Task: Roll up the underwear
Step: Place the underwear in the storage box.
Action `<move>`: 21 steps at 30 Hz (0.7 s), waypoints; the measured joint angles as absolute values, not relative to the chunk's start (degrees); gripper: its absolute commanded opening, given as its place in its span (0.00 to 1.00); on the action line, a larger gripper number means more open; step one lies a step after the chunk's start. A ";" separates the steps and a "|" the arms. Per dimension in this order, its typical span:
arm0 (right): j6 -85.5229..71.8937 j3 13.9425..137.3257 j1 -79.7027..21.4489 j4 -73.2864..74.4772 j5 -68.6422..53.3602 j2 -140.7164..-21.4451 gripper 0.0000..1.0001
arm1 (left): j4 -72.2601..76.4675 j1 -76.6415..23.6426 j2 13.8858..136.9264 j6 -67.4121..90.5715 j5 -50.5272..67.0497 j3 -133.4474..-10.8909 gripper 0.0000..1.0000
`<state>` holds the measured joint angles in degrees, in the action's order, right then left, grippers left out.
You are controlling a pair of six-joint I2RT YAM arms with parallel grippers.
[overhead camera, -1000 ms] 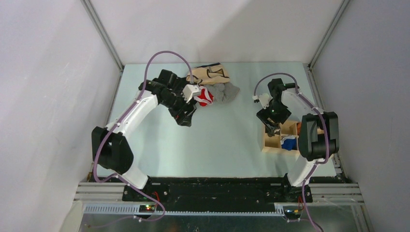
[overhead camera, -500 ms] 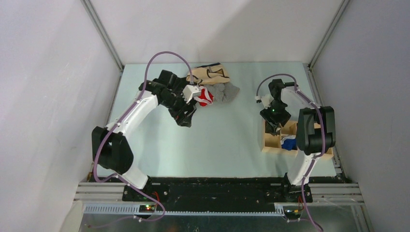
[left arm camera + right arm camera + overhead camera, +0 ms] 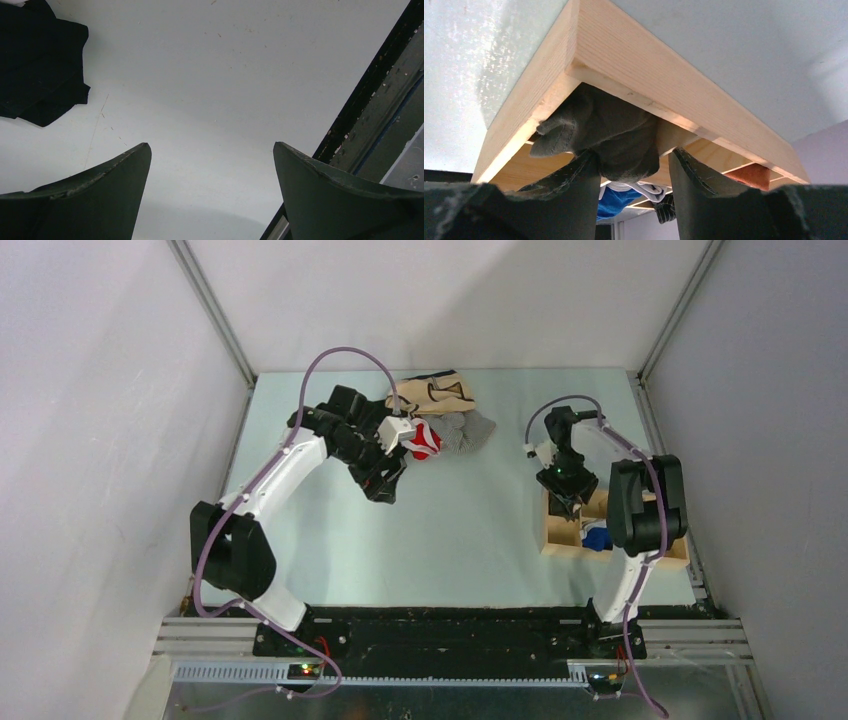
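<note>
The underwear (image 3: 609,130) is a bunched dark olive-brown bundle, tucked into the back-left compartment of the wooden organizer box (image 3: 649,65). My right gripper (image 3: 631,165) straddles the bundle. Its left finger (image 3: 574,185) touches the fabric, and a thin gap shows beside the right finger (image 3: 704,190). In the top view the right gripper (image 3: 568,502) points down into the box (image 3: 556,543) and hides the bundle. My left gripper (image 3: 210,155) is open and empty, hovering over bare table (image 3: 470,520); in the top view it (image 3: 385,486) is left of centre.
A black garment (image 3: 35,65) lies by the left gripper. A beige garment with dark trim (image 3: 435,390), a grey one (image 3: 470,430) and a red-and-white one (image 3: 425,440) lie at the back. The box also holds a blue item (image 3: 597,536) and a striped one (image 3: 666,210).
My right gripper has shifted slightly down over the box's left compartment. The left arm has not moved.
</note>
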<state>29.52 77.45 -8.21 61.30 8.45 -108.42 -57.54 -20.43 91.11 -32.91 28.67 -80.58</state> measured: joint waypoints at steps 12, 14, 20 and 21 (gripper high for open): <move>33.12 73.49 -12.47 56.53 23.07 -109.97 0.70 | -56.12 -20.43 90.94 -32.97 28.64 -77.58 0.99; 33.26 73.06 -13.63 56.05 25.71 -110.00 0.72 | -55.79 -20.40 90.72 -32.97 28.67 -76.44 0.99; 31.83 72.95 -14.00 56.05 27.29 -109.97 0.74 | -54.81 -20.12 89.10 -32.93 28.67 -74.76 0.99; 31.66 73.03 -13.98 56.16 27.27 -109.93 0.74 | -54.76 -20.10 88.77 -32.93 28.69 -74.74 0.99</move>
